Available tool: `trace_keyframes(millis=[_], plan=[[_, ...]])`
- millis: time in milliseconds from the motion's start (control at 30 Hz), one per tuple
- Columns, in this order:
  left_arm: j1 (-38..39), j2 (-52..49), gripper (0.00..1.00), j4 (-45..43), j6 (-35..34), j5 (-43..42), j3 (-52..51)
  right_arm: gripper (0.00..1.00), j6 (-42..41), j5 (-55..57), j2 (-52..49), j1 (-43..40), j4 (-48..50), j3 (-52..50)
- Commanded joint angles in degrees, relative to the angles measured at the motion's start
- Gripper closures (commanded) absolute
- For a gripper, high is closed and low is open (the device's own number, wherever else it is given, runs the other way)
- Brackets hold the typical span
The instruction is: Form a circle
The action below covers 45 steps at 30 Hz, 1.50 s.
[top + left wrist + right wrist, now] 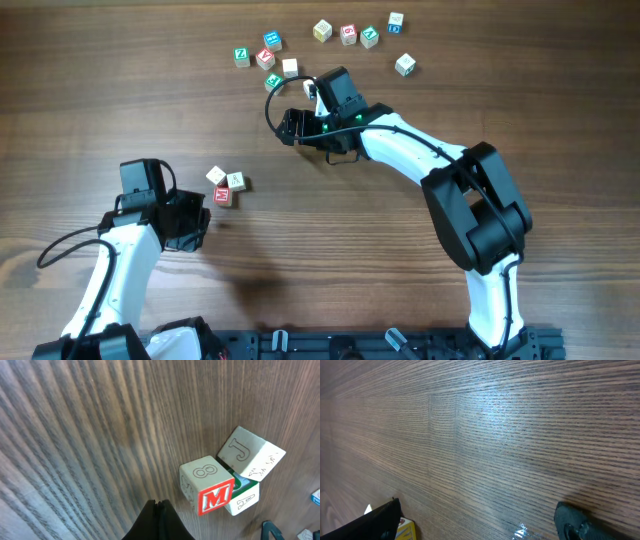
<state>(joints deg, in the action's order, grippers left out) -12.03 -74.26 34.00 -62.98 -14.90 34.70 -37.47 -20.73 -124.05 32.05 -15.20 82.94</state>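
While cubes [235,480] touch, left tool [158,506] sits closed

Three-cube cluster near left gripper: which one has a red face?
The cube with 8 on its side: its top carries a red M. The J cube is pale; the third cube shows green.

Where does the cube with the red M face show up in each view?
Overhead: red M cube, left of centre, just right of the left gripper.
Left wrist: lower right.
Right wrist: not in it.
Shared landmark: the shut left gripper.
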Motion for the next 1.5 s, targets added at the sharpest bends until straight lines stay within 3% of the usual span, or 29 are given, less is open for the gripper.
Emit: trace_keyframes(millis=[0, 600, 1467], plan=[[-0.31, -1.4, 0.96, -0.35, 1.31, -0.52, -0.2, 0.0, -0.2, 5.31, -4.02, -1.05, -1.99, -3.04], [-0.31, -6.86, 0.96, -7.5, 4.48, 0.35, -0.2, 0.01, -0.17, 5.31, -4.02, -1.05, -2.01, -3.04], [-0.31, -6.88, 0.96, -8.24, 7.08, -2.86, -0.2, 0.01, -0.17, 5.29, -4.02, -1.05, -2.01, -3.04]])
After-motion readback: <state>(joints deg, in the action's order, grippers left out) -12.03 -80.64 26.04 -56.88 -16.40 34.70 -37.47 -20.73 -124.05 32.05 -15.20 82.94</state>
